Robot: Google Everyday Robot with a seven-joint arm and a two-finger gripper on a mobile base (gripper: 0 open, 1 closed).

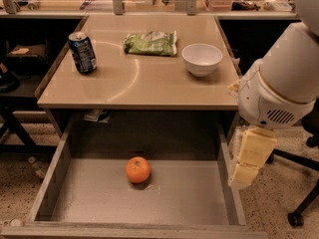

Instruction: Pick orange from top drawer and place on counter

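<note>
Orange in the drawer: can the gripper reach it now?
Probably yes: the orange lies alone in the open top drawer, uncovered from above; the gripper hangs just outside the drawer's side wall.

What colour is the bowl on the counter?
White bowl, camera view; tool hangs right of the top drawer.

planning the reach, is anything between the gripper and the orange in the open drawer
Only the wide grey metal drawer's low right wall: the cream gripper hangs beside it, and the small round orange sits alone on the drawer floor.

Right-cropped arm [286, 78], jaws beside top drawer [192, 200]
</note>
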